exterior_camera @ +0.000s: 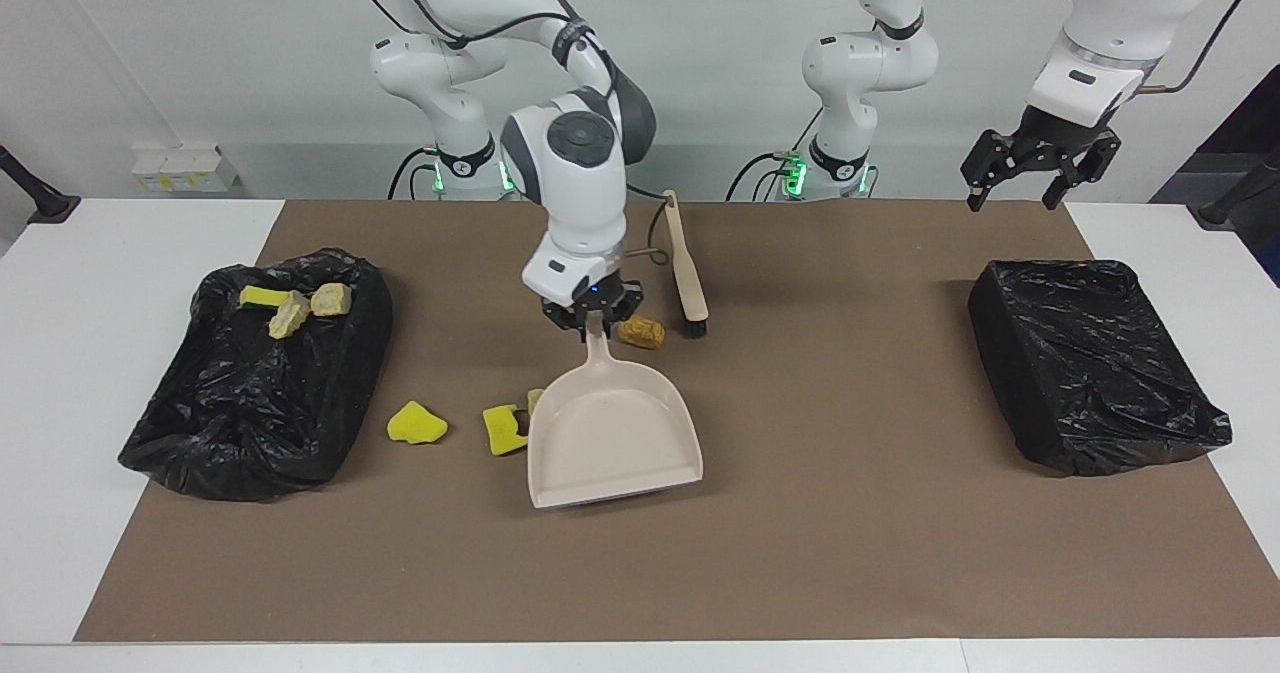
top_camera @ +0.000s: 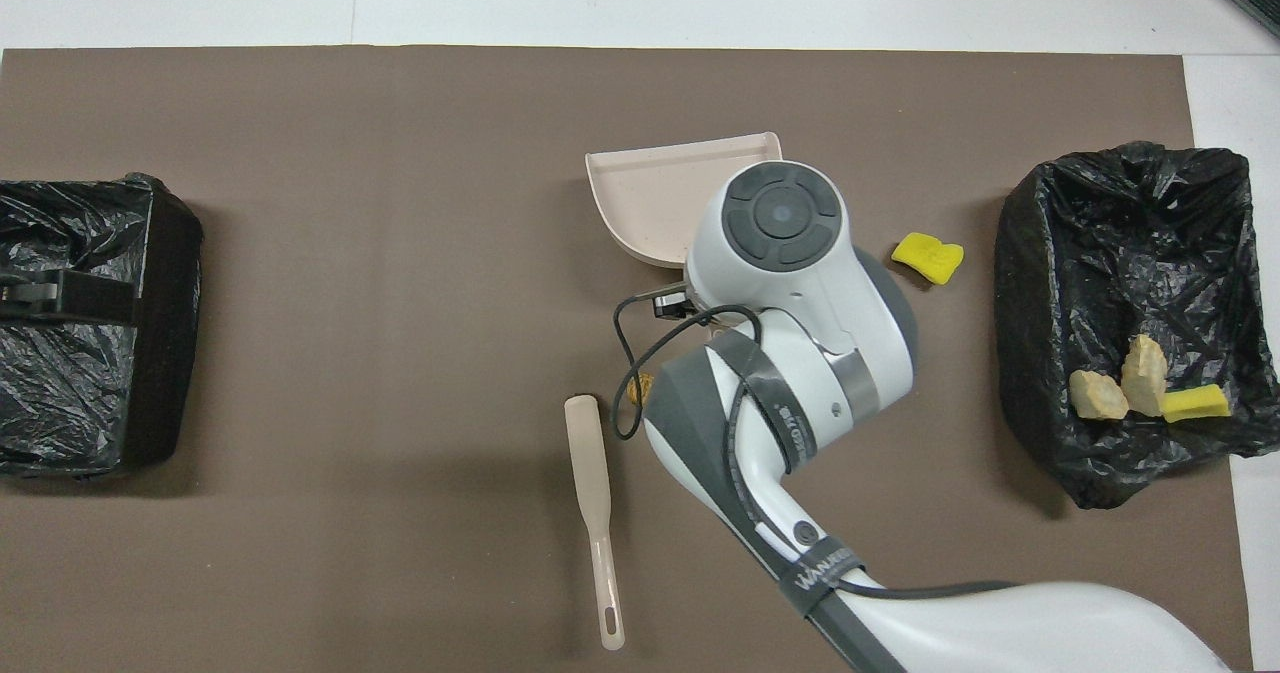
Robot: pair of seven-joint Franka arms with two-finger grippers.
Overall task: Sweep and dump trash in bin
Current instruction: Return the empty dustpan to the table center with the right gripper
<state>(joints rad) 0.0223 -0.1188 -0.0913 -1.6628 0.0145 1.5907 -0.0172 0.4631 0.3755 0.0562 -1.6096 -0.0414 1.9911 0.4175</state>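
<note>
Nearby, around the beige dustpan [exterior_camera: 612, 433], two yellow sponge scraps [exterior_camera: 417, 422] lay on the brown mat [exterior_camera: 800, 553], one [exterior_camera: 503, 429] near the pan's side toward the trash-holding bin [exterior_camera: 250, 383]. A bread-like chunk [exterior_camera: 641, 332] sat by the pan's handle, beside the brush [exterior_camera: 686, 265]. Three more lumps [exterior_camera: 290, 310] rested in that bin; another black-lined bin [exterior_camera: 1090, 363] stood at the left arm's end. The right tool [exterior_camera: 592, 321] was clamped on the dustpan handle. The left tool [exterior_camera: 1033, 175] hung spread wide, holding nothing, above the bench [exterior_camera: 60, 353].
</note>
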